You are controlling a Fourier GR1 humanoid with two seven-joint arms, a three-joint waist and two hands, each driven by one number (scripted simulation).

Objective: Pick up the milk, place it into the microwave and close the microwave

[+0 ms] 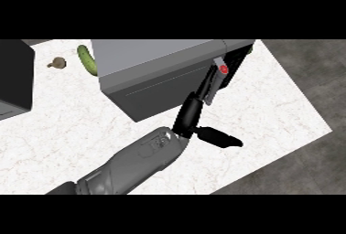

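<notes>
One arm in view: a grey forearm comes in from the lower edge at the view's left and slants up to the right, ending at the left hand (192, 116).
Left hand state: the fingers (202, 91) are stretched out straight and close together, and the thumb (220, 137) is splayed out to the right, well away from them; nothing is clasped.
Left hand contact: the straight fingers lie along the left side of the milk (218, 78) and seem to touch it; I cannot tell whether they press on it.
Right hand: it does not show.
Milk: a pale, narrow carton with a red round mark near its top, tilted, standing at the dark opening on the microwave's right side, by the near corner; how far inside it is I cannot tell.
Microwave (155, 59): a grey box on the counter, turned at an angle, with a lighter top and a darker near face; the dark opening (238, 59) shows along its right edge.
Counter (283, 105): white, faintly veined, with dark grey floor (304, 55) beyond its right edge.
Cucumber (86, 59): green, lying just beside the microwave's left rear corner.
Small brown item (57, 62): left of the cucumber, too small to name.
Dark block (13, 77): at the view's left edge, cut off.
</notes>
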